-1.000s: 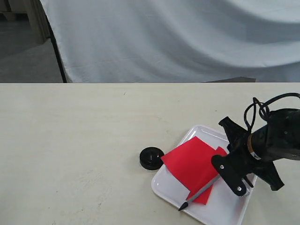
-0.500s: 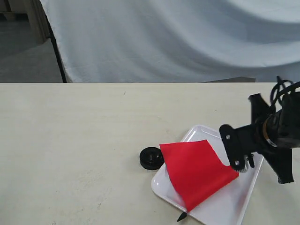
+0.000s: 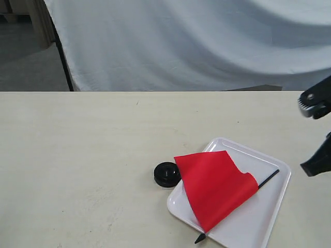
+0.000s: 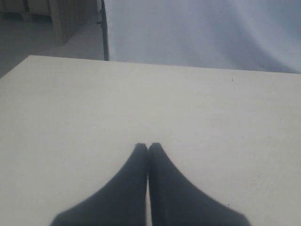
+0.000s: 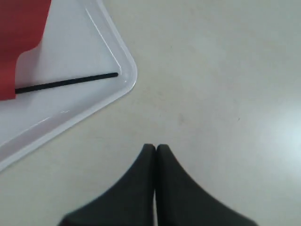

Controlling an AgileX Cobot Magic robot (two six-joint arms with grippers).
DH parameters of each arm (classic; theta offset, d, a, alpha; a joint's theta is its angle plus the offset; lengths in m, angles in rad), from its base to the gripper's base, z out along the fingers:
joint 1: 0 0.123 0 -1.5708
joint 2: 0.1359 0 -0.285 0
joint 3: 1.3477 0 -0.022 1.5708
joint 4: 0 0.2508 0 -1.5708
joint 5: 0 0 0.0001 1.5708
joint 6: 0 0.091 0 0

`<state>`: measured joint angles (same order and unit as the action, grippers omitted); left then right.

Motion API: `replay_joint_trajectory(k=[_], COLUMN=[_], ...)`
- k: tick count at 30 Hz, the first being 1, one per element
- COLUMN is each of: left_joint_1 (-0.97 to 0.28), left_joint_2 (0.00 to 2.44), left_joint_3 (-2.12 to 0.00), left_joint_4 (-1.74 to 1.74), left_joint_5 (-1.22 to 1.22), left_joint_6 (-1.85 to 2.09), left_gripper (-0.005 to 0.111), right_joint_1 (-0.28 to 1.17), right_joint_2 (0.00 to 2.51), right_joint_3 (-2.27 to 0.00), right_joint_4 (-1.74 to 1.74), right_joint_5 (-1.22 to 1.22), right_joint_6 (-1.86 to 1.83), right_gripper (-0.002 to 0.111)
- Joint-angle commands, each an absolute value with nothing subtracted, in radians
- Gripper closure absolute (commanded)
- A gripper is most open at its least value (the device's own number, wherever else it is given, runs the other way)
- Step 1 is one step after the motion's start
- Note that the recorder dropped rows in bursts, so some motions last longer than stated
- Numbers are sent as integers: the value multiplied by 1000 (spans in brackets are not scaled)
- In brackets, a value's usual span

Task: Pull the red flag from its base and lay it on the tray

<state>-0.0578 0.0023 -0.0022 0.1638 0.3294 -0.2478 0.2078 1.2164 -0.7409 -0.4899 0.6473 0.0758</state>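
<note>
A white sheet (image 3: pixel 181 41) hangs behind the pale tabletop (image 3: pixel 77 155). The round black base (image 3: pixel 166 174) sits just beside the left edge of the white tray (image 3: pixel 258 222). The red flag (image 3: pixel 214 186) lies in the tray at lower right, its cloth spread, its thin pole slanting and its black tip over the lower rim. The right pincer (image 5: pixel 156 147) hangs over bare tabletop beside the tray corner, fingers pressed together and empty. The left pincer (image 4: pixel 148 145) is likewise closed.
</note>
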Motion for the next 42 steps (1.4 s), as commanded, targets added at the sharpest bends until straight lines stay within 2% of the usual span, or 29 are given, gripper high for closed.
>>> replay_joint_trajectory(k=[1, 8, 19, 24, 35, 42], left_joint_1=[-64, -64, -64, -64, -64, -64], left_joint_2=[0, 0, 0, 0, 0, 0], left_joint_3=[0, 0, 0, 0, 0, 0], left_joint_4=[159, 159, 159, 159, 159, 159], left_joint_5=[321, 321, 321, 321, 324, 324], left_joint_6=[-243, -243, -243, -243, -243, -243], left_gripper=[107, 107, 107, 107, 107, 107], right_joint_1=[96, -10, -5, -5, -3, -3], right_joint_2=[1084, 764, 196, 0, 0, 0], right_joint_3=[-744, -650, -330, -328, -341, -245], right_joint_4=[-258, -185, -297, -297, -308, -242], right_joint_5=[692, 597, 240, 268, 253, 235], right_joint_6=[93, 174, 378, 437, 449, 451], right_gripper=[109, 109, 109, 109, 109, 109])
